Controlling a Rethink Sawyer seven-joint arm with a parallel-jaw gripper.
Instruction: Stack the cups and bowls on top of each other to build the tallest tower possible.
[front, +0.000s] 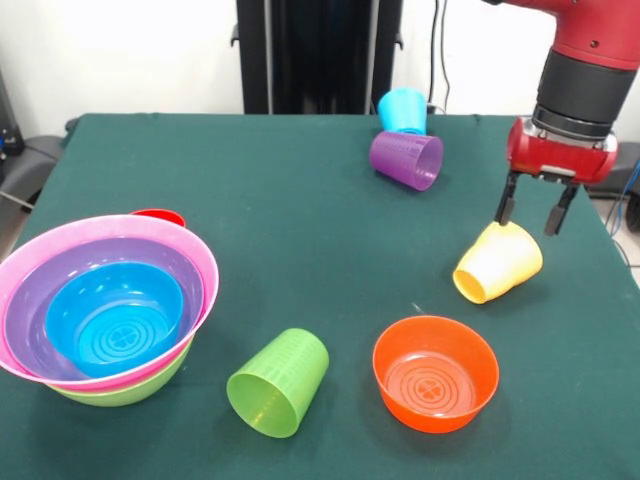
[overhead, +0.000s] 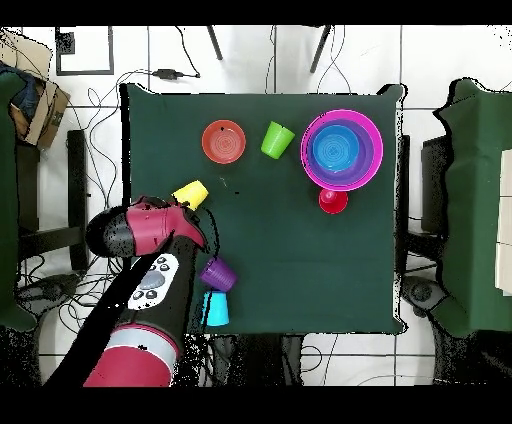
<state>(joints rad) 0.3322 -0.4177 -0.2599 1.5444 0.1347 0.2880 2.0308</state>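
Blue bowl (front: 115, 318) nested in purple bowl (front: 45, 290), pink bowl (front: 30, 250), green bowl (front: 120, 392) lowest. Orange bowl (front: 435, 372) empty. Pincer (front: 535, 215) open above tipped yellow cup (front: 497, 262); green cup (front: 278, 382) on its side on the counter (front: 250, 200).

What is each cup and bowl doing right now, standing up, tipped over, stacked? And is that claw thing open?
Yellow cup: on its side, under the gripper.
Green cup: on its side.
Purple cup: on its side.
Blue cup: tipped over behind the purple cup.
Orange bowl: upright, alone, empty.
Bowl stack: green, pink, purple, blue nested upright.
Red object: behind the stack, mostly hidden.
Gripper: open, holding nothing.
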